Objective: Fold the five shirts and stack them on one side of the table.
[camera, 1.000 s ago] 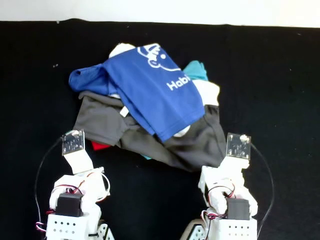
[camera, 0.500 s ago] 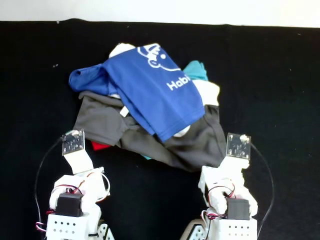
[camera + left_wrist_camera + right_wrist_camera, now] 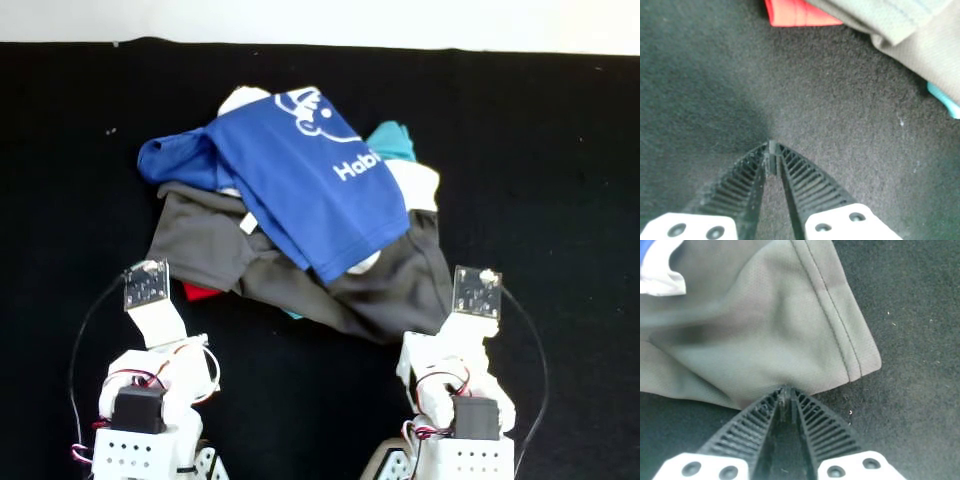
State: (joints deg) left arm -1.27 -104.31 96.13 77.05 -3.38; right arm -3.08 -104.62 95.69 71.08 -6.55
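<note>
Looking down, I see the five shirts in one heap (image 3: 300, 230) mid-tabletop (image 3: 560, 150), at 12 o'clock from both arms. The blue shirt (image 3: 310, 185) is on top, and the grey shirt (image 3: 200, 240) under it spreads toward 6. The red shirt (image 3: 198, 291) peeks out at the heap's 8 o'clock, the teal shirt (image 3: 392, 140) at 2, with the white shirt (image 3: 418, 185) just beside it. My left tool (image 3: 771, 155) is pressed together over bare tabletop near the red edge. My right tool (image 3: 786, 399) is pressed together at the grey hem; I cannot tell whether it touches.
</note>
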